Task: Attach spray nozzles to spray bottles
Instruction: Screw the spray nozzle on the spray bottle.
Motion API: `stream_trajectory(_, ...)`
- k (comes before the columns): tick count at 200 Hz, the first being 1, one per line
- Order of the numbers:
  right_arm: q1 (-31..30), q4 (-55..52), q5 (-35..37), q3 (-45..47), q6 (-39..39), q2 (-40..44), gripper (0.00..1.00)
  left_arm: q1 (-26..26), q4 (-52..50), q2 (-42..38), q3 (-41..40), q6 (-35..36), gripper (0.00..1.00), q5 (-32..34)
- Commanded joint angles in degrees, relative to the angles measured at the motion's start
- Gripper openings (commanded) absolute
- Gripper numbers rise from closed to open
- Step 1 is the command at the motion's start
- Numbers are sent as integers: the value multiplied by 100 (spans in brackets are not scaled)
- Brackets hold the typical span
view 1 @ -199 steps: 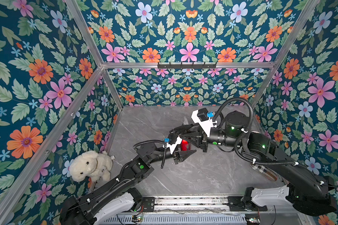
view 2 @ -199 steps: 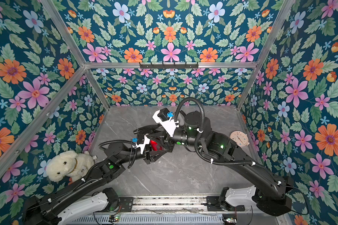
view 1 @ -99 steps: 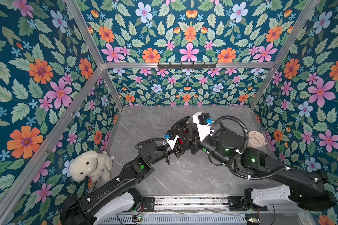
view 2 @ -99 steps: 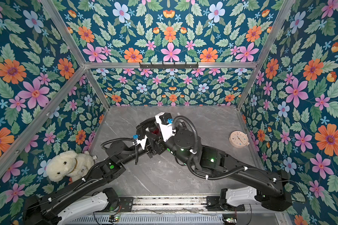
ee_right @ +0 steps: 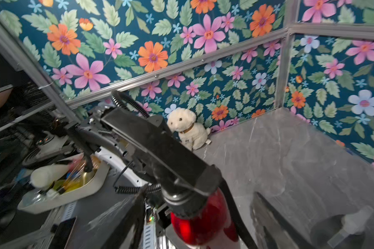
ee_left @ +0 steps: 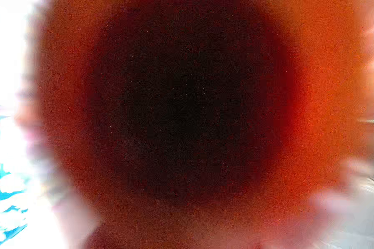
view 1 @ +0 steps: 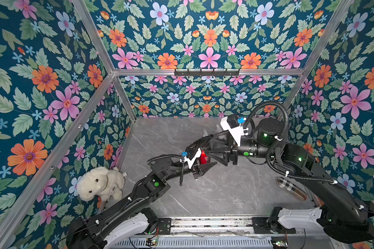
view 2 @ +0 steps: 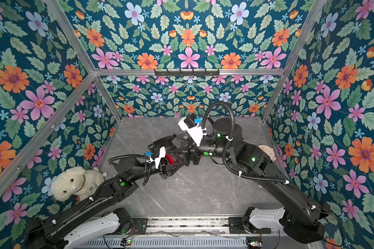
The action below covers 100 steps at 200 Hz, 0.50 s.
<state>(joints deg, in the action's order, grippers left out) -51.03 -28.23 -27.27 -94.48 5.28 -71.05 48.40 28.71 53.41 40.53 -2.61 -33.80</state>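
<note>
A small shiny red spray bottle (view 1: 203,157) (view 2: 171,159) is held above the table's middle with my left gripper (view 1: 204,166) shut on its body. Its red blur fills the left wrist view (ee_left: 324,90). A black spray nozzle (view 1: 198,143) (ee_right: 160,151) sits on its neck. My right gripper (view 1: 212,152) (ee_right: 199,194) is open, one finger on each side of the black collar without gripping it. In the right wrist view a smoky-grey spray bottle (ee_right: 324,228) with a whitish spray nozzle (ee_right: 354,217) stands close by on the table.
A cream plush dog (view 1: 99,185) sits in the near left corner. A plaid-patterned object (view 1: 289,187) lies under my right arm, and a round pinkish disc (view 2: 267,152) rests by the right wall. A cluttered tray (ee_right: 63,183) is outside the enclosure.
My right gripper has opened off the black nozzle. The right arm swung in to the left over the bottle and has drawn back to the right. The left arm still holds the red bottle.
</note>
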Motion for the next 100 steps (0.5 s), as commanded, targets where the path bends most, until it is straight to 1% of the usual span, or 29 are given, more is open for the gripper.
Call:
stream_trajectory(1, 6, -221, -470, -162, -311, -84, 76, -15, -85, 119, 163, -24, 0, -833)
stream_trajectory(17, 7, -194, -558, -211, -302, -120, 70, -14, -205, 216, 239, -29, 0, -929)
stream_trajectory(36, 5, -106, -585, -191, -222, -137, 57, -13, -219, 255, 242, -27, 0, -812)
stream_trajectory(43, 1, -76, -529, -159, -214, -138, 51, -13, -197, 242, 237, -41, 0, -707)
stream_trajectory(53, 3, 63, -467, -45, -132, -98, 40, -15, -164, 239, 226, -56, 0, -554)
stream_trajectory(64, 4, 335, -269, 203, 26, 10, 33, -15, -142, 240, 229, -87, 0, -328)
stream_trajectory(71, -38, 517, -171, 363, 132, 73, 31, -12, -110, 232, 219, -107, 0, -171)
stream_trajectory(88, -364, 759, 506, 656, 218, 135, 27, -13, 3, 205, 168, -157, 0, 243)
stream_trajectory(100, -669, 951, 1218, 891, 311, 144, 25, -15, 48, 203, 157, -128, 0, 547)
